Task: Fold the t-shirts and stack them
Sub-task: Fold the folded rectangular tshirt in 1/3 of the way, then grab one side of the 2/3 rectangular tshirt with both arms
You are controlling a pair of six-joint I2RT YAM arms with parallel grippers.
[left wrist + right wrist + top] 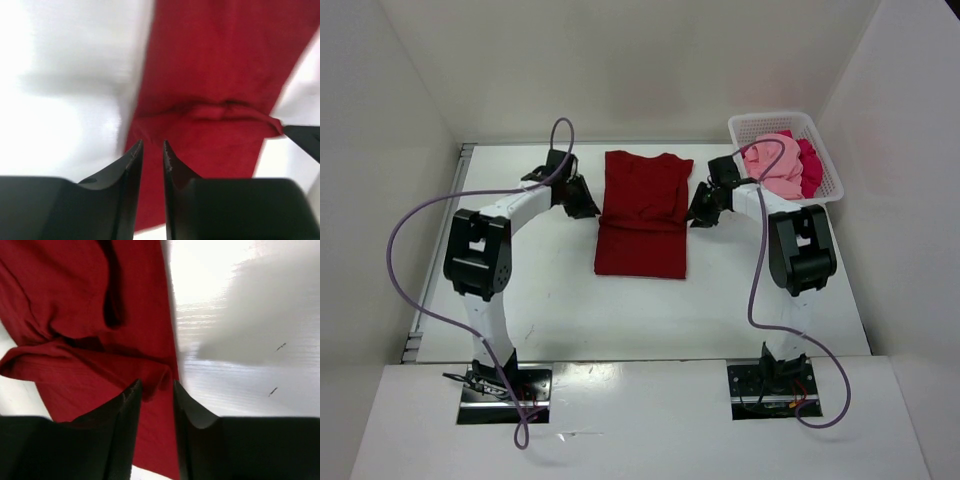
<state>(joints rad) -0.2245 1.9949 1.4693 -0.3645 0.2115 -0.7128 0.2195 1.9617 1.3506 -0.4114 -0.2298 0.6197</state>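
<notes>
Black jaws sit closest in both wrist views. Left jaws stand narrowly parted with nothing between them that I can see, tips over the 9 o'clock edge of the dark red shirt point(215, 65). Right jaws stand a little wider at its 3 o'clock edge, with a rumpled lip of cloth just at their mouth, apparently not pinched.

From above, that shirt lies mid-table toward 12 o'clock, sleeves tucked in and a crosswise ridge partway down. I judge its fold part-done, with one more crosswise fold likely due. Pink shirt point(770, 168) and crimson shirt point(808, 165) lie bunched in the white basket point(760, 125) at 2 o'clock, unfolded, and nothing is stacked.

Bare table point(570, 310) lies open toward 6 o'clock. Side walls point(390, 150) hem the workspace, and the basket crowds the right arm point(800, 245).
</notes>
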